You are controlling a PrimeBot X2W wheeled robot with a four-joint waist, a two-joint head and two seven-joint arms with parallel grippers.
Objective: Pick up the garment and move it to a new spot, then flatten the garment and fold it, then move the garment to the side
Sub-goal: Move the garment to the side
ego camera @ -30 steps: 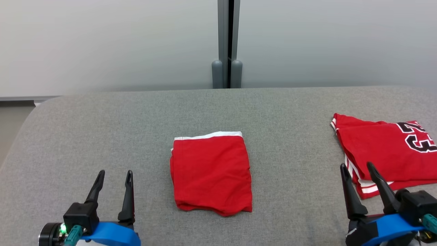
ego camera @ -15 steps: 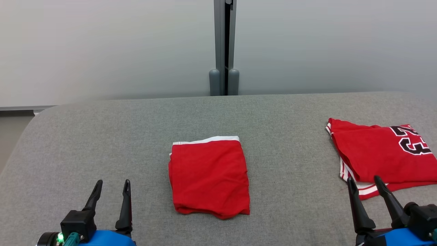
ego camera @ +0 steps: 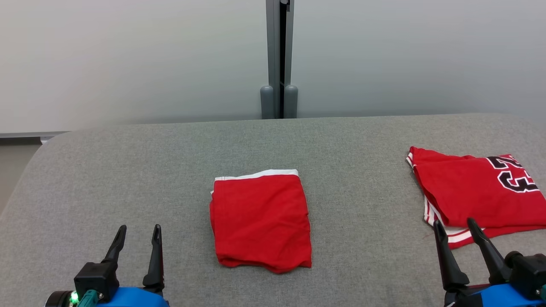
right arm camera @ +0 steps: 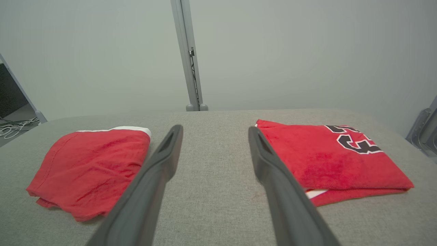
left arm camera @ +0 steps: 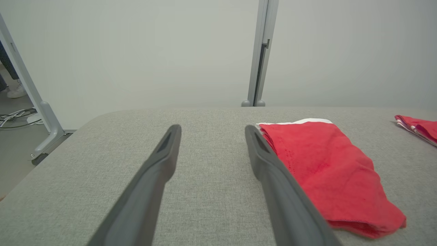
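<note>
Left gripper (ego camera: pixel 140 228) and right gripper (ego camera: pixel 454 221) hover wide open, flanking the folded red white-banded garment (ego camera: pixel 261 221); left wrist view catches floor cables (left arm camera: pixel 13 116).

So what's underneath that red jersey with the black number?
A red layer with white stripes pokes out beneath the jersey, on the grey surface. How far it reaches underneath is covered.

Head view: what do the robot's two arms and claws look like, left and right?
Both match: the left claw and right claw each have two long, dark, tapering fingers with a slot near the tip, rising from a black block on a bright blue wrist shell. Beside the left one's block sit a small green light and a teal plug.
</note>
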